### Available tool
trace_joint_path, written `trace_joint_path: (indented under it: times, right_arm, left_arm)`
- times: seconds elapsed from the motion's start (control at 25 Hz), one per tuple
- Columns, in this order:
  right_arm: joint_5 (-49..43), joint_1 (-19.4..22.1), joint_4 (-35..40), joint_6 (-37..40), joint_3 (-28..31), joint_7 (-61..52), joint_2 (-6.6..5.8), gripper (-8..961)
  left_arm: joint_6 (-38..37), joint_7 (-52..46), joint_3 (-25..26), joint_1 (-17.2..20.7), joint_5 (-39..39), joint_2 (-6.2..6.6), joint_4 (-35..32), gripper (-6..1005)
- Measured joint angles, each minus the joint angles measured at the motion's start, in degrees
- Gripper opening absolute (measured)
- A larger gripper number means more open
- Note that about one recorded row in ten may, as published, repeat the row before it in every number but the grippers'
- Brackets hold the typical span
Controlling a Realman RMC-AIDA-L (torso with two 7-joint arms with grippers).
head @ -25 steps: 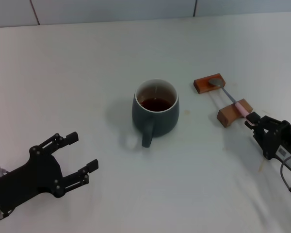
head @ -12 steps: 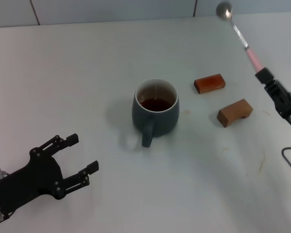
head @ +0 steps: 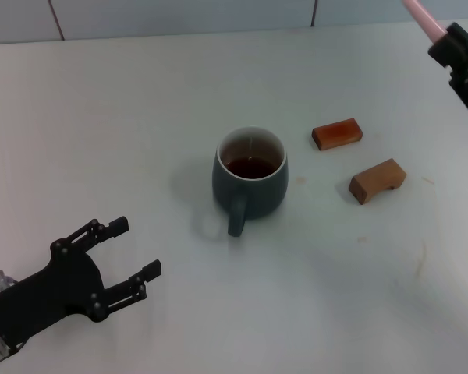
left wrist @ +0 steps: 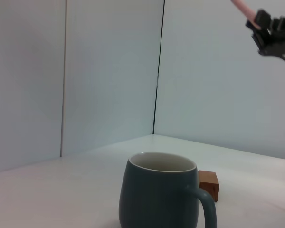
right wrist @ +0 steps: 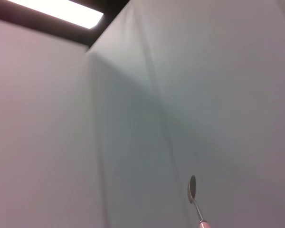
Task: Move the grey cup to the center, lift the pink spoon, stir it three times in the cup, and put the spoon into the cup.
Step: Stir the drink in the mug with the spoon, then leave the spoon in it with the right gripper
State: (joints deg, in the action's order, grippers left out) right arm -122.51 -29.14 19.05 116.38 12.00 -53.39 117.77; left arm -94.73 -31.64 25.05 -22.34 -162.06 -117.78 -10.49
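The grey cup (head: 249, 178) stands mid-table with brown liquid inside and its handle toward me; it also shows in the left wrist view (left wrist: 161, 190). My right gripper (head: 452, 43) is raised high at the upper right, shut on the pink spoon (head: 423, 19), whose handle points up out of the head view. In the right wrist view the spoon's metal bowl (right wrist: 192, 187) shows against the wall. In the left wrist view the right gripper (left wrist: 268, 31) is high above the cup. My left gripper (head: 129, 261) is open and empty at the lower left.
Two brown wooden blocks lie right of the cup, one flat (head: 337, 133) and one notched (head: 377, 180). A block also shows behind the cup in the left wrist view (left wrist: 209, 184). Grey wall panels stand behind the table.
My right gripper took the spoon off the two blocks and rose up and back; the spoon's bowl has left the head view. The left arm barely moved.
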Motion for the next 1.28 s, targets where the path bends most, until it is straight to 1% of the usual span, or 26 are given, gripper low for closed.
trace_joint_path:
  times: [0.12,0.16,0.2,0.24,0.32,0.36,0.4,0.48,0.52,0.56,0.6,0.72,0.76,0.8,0.92,0.96,1.0,1.04,1.12,1.16,1.2,1.28]
  right_arm:
    - [0.2,-3.9,7.1,2.1,-2.8,-10.3,-0.73,117]
    - [0.3,-6.5,12.1,3.2,-4.6,-16.6,-0.86,117]
    - [0.3,-6.5,12.1,3.2,-4.6,-16.6,-0.86,117]
    - [0.4,-7.4,14.2,3.7,-5.6,-19.3,-0.87,117]
    - [1.1,-9.2,19.2,4.8,-9.8,-25.2,-0.82,117]
    - [3.0,-10.3,24.0,5.1,-15.9,-31.3,-0.72,117]
    - [3.0,-10.3,24.0,5.1,-15.9,-31.3,-0.72,117]
    - [5.5,-10.5,29.6,4.4,-22.3,-38.0,-0.54,117]
    - [6.5,-10.4,33.0,4.0,-25.4,-41.7,-0.41,117]
    - [7.6,-10.2,39.4,3.2,-29.9,-47.2,-0.13,116]
    - [7.6,-10.2,39.4,3.2,-29.9,-47.2,-0.13,116]
    - [7.3,-10.1,49.3,2.7,-35.6,-55.3,-0.04,116]
    - [5.9,-10.4,54.2,2.3,-39.5,-60.2,-0.88,116]
    - [5.9,-10.4,54.2,2.3,-39.5,-60.2,-0.88,116]
    - [2.9,-11.9,58.4,1.9,-45.3,-66.9,-3.24,116]
    - [0.2,-14.0,60.0,2.0,-48.6,-70.5,-4.84,116]
    - [0.2,-14.0,60.0,2.0,-48.6,-70.5,-4.84,116]
    - [-1.8,-15.6,60.4,2.4,-50.0,-72.3,-5.48,116]
    - [-5.6,-18.5,60.5,3.1,-52.1,-74.1,-6.12,116]
    - [-9.8,-21.6,60.4,3.5,-53.8,-75.0,-6.25,116]
    - [-9.8,-21.6,60.4,3.5,-53.8,-75.0,-6.25,116]
    - [-14.0,-24.9,59.2,3.7,-55.2,-75.9,-6.26,116]
  left_arm:
    - [0.1,0.0,0.0,-0.1,0.0,-0.01,0.0,821]
    - [0.2,0.0,0.0,-0.1,0.0,-0.01,0.0,821]
    - [0.2,0.0,0.0,-0.1,0.0,-0.01,0.0,821]
    - [0.2,0.0,0.0,-0.1,0.0,-0.01,0.0,821]
    - [0.2,0.0,0.0,-0.1,0.0,0.0,0.0,821]
    - [0.2,0.0,0.0,0.0,0.0,0.01,0.0,821]
    - [0.2,0.0,0.0,0.0,0.0,0.01,0.0,821]
    - [0.2,0.0,0.0,0.0,0.0,0.01,0.0,821]
    - [0.2,0.0,0.0,0.0,0.0,0.01,0.1,821]
    - [0.2,0.0,0.0,0.0,0.0,0.01,0.1,821]
    - [0.2,0.0,0.0,0.0,0.0,0.01,0.1,821]
    - [0.2,0.0,0.0,0.0,0.0,0.01,0.1,821]
    - [0.2,0.0,0.0,0.0,0.0,0.01,0.1,821]
    - [0.2,0.0,0.0,0.0,0.0,0.01,0.1,821]
    - [0.1,0.0,0.1,0.0,0.1,0.01,0.1,821]
    - [0.1,0.0,0.1,0.0,0.1,0.01,0.1,821]
    - [0.1,0.0,0.1,0.0,0.1,0.01,0.1,821]
    - [0.1,0.0,0.1,0.0,0.1,0.01,0.0,821]
    - [0.1,0.0,0.1,0.0,0.1,0.05,0.0,821]
    - [0.0,0.0,0.1,0.0,0.1,0.06,0.0,821]
    - [0.0,0.0,0.1,0.0,0.1,0.06,0.0,821]
    - [0.0,0.0,0.1,0.0,0.1,0.03,0.0,821]
